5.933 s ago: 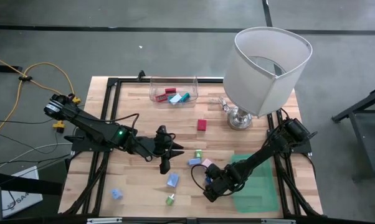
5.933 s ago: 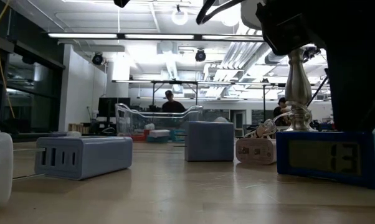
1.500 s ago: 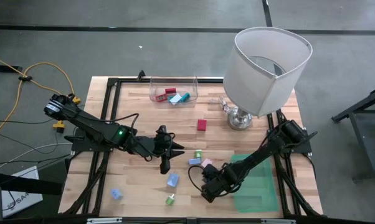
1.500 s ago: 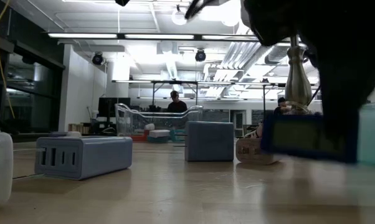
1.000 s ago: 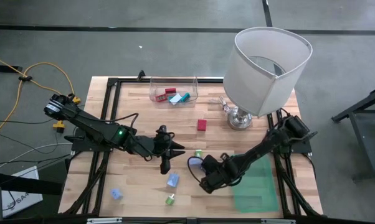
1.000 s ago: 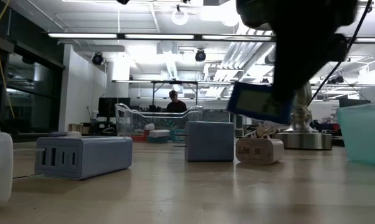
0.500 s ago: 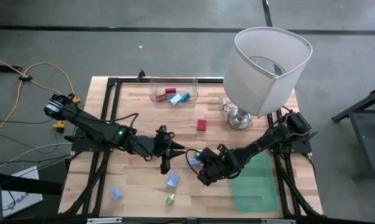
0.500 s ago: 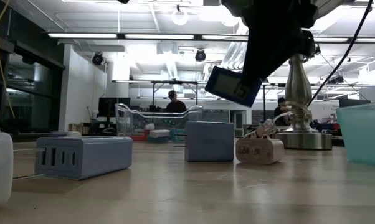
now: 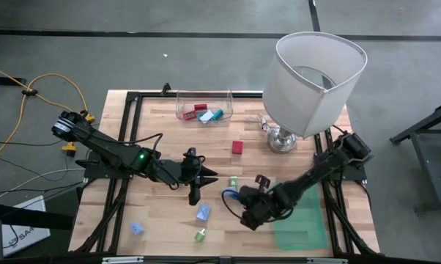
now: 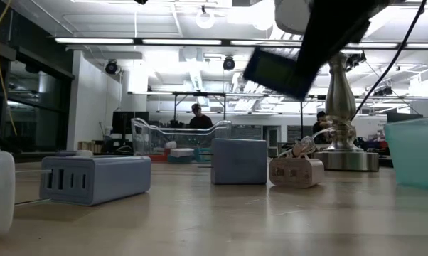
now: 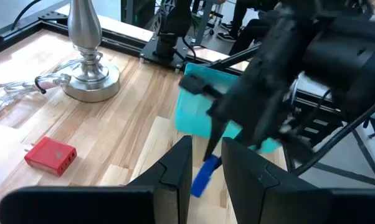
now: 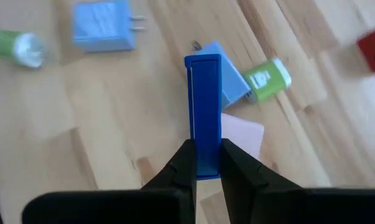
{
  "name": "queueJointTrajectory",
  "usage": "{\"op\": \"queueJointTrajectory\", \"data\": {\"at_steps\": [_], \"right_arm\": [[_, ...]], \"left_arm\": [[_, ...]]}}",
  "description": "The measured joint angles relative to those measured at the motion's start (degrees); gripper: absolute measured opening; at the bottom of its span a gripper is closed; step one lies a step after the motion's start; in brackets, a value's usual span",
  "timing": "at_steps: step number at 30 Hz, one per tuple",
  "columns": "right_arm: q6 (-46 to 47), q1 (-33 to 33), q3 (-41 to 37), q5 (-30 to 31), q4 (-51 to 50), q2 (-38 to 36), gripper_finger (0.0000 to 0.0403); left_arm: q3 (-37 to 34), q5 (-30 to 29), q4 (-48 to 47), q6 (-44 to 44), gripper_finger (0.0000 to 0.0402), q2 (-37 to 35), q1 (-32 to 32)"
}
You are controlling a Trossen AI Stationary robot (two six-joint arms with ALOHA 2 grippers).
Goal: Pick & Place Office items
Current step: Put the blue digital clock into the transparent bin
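Blue office item (image 12: 203, 115) clamped in right claw (image 12: 204, 163), no legible writing

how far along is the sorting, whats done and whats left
Done: a few items, red, teal and blue, lie in the clear bin. In hand: the right claw is shut on a dark blue item, lifted above the table. Left: loose items on the wood, including a red block, a light blue charger and a green piece. The left claw waits mid-table.
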Motion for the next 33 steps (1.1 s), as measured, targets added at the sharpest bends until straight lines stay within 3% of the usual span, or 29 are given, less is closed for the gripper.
{"op": "queueJointTrajectory", "data": {"at_steps": [9, 25, 33], "right_arm": [[-7.03, 2.31, 0.04, 9.04, 2.15, -3.18, 0.0036], [-9.9, 1.76, 0.04, 9.5, 5.14, -3.59, 0.0036], [-9.9, 1.78, 0.04, 9.26, 5.48, -3.59, 0.0036]], "left_arm": [[-0.04, -0.01, 3.26, 0.01, 0.0083, 0.04, 0.6], [-0.04, 0.1, 3.52, 0.01, 0.0083, 0.11, 1.06], [-0.04, 6.22, -4.26, 0.01, 0.0083, 1.92, 0.51]]}}
